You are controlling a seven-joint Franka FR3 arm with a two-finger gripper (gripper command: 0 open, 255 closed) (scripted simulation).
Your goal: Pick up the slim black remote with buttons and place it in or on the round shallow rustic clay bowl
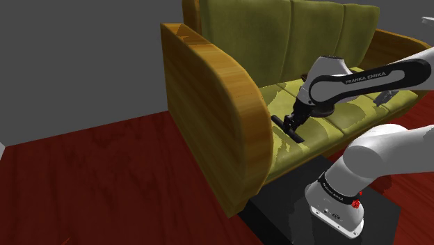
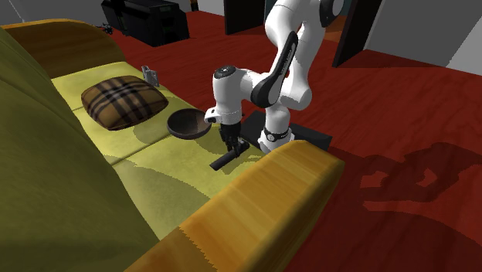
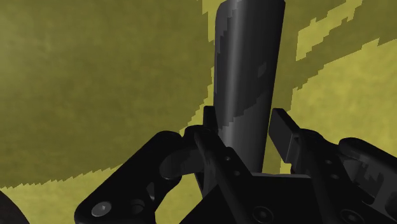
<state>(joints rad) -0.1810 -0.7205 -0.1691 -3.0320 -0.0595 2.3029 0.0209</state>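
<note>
Here, in the shoulder view, the pincer (image 1: pixel 293 124) is down at the green seat (image 1: pixel 351 115) of the sofa (image 1: pixel 306 35). It is closed on the thin black remote (image 1: pixel 280 123), near one end. The remote is close to the tall wooden armrest (image 1: pixel 215 104), which stands like a wall on that view's left. Toward the right the seat runs on, long and open. The black stand (image 1: pixel 278 209) is close to the front of the sofa. Around them are a red wood floor (image 1: pixel 104 181) and a grey wall (image 1: pixel 69 62).

In the second exterior view, the remote (image 2: pixel 224 161) lies at a slant under the pincer (image 2: pixel 229 143), near the seat's front edge. I cannot tell if it is off the seat. The dark round bowl (image 2: pixel 188 124) sits on the seat near the pincer, not touching the remote. A checked brown cushion (image 2: pixel 123 103) lies past the bowl. The armrest is near the remote on the other side.

In the wrist view, the two fingers (image 3: pixel 283 130) hug the sides of the remote (image 3: pixel 245 76). Green seat shows all around it.
</note>
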